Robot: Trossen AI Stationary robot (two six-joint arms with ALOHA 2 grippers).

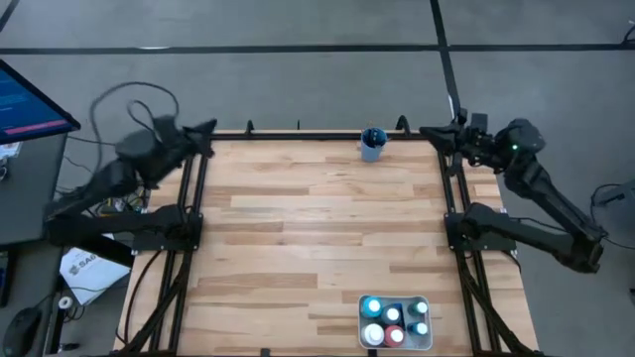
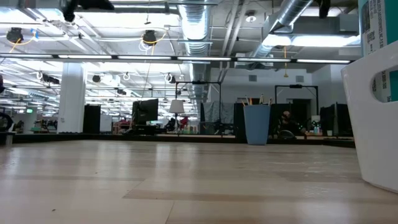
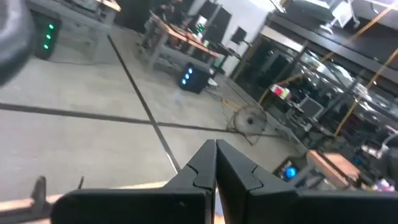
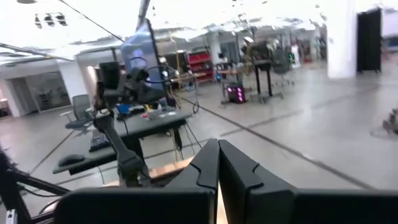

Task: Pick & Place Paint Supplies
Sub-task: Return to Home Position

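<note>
Left gripper (image 3: 216, 145) and right gripper (image 4: 218, 144) are squeezed shut, empty; a wide swing could tip the tall blue plastic cup (image 1: 373, 149) — thin dark paintbrushes (image 1: 374, 136) spill.

Right gripper (image 4: 217, 144) sits front and centre, fingers pressed flat together with nothing between them. Just past them is a sliver of wooden counter (image 4: 165, 169). Beyond that stands the left arm (image 4: 121, 146), dark and upright, with an office chair (image 4: 78, 107) and open grey floor (image 4: 311, 124) behind.
</note>
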